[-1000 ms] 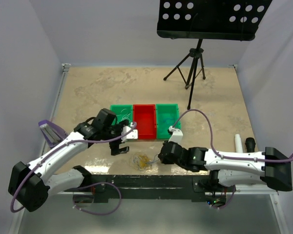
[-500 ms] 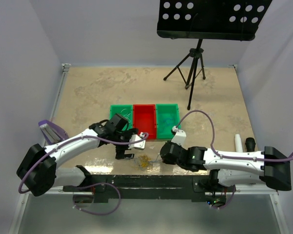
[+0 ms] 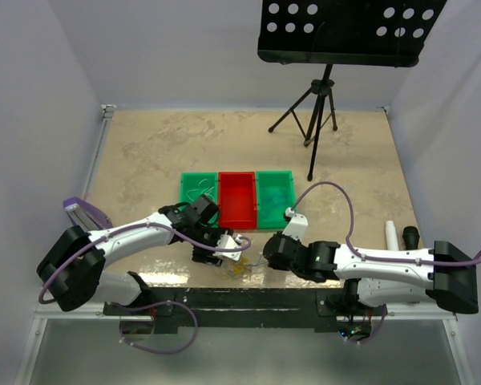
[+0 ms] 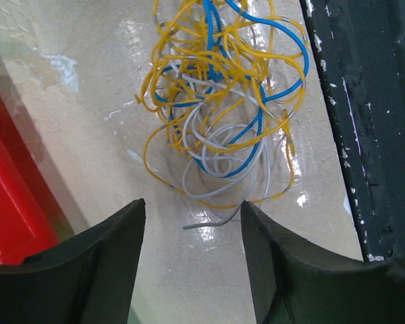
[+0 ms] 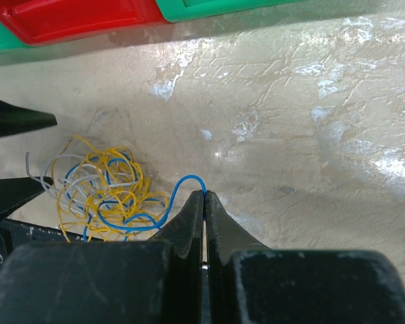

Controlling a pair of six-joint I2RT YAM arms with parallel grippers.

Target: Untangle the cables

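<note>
The left gripper (image 4: pixel 192 226) hangs at the edge of the cables (image 4: pixel 219 101), jaws apart, holding nothing. The cables lie heaped at the near edge of the table (image 4: pixel 74 128). They look light, soft and springy (one pulled loop may drag the whole heap), so a free end is the better hold. The right gripper (image 5: pixel 204 197) is closed on a loop of the blue cable (image 5: pixel 192 177). Both wrist views show a free grey end; only the right wrist view shows the pinch.
</note>
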